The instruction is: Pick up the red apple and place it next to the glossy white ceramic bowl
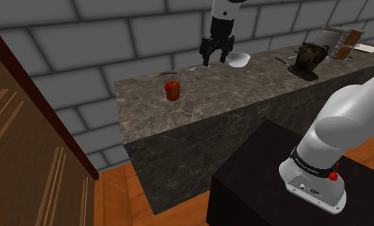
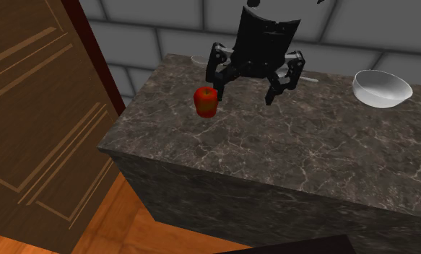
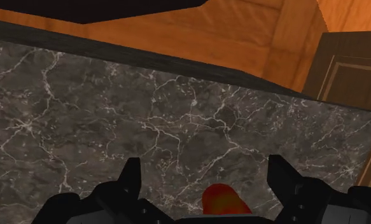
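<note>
The red apple (image 1: 172,90) stands upright on the dark marble counter (image 1: 243,96), near the shoulder view's left end (image 2: 206,101). My black gripper (image 1: 217,58) hangs open above the counter, between the apple and the white bowl (image 1: 238,60), touching neither. In the second exterior view the gripper (image 2: 248,89) hovers just right of the apple, and the bowl (image 2: 380,88) sits farther right. Through the wrist camera the apple's top (image 3: 223,200) shows low between the spread fingertips (image 3: 130,177), with nothing clasped.
A dark wooden piece (image 1: 308,59) and a striped item (image 1: 339,42) stand at the counter's far right end. A wooden door (image 2: 35,108) flanks the counter's left end. A thin utensil (image 1: 160,74) lies behind the apple. The black stand (image 1: 281,186) is in front.
</note>
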Robot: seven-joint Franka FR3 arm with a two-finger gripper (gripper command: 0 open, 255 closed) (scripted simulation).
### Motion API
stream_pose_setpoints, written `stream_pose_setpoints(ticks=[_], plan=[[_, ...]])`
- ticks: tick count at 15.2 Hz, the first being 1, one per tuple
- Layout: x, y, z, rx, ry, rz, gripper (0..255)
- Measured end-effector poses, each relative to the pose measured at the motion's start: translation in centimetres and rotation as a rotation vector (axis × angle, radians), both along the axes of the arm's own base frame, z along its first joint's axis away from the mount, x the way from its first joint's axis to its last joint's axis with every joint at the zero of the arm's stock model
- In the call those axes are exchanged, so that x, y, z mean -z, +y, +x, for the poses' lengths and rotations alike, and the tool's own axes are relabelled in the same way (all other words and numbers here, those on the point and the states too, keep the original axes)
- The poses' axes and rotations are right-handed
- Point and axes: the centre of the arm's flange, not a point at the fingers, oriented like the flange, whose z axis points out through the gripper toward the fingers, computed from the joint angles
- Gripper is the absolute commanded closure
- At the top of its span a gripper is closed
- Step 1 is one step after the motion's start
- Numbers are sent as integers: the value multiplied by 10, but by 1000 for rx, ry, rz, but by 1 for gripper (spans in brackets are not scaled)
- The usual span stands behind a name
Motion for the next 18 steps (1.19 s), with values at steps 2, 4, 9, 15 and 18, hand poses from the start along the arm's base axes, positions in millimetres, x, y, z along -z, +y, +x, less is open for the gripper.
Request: stream_pose_setpoints(ticks=[2,4,9,15,18], plan=[[11,5,18,21,-2,5,0],[25,8,41,43,-4,11,0],[57,18,101,98,-7,27,0],[93,23,167,162,-12,44,0],[113,26,202,195,-15,52,0]])
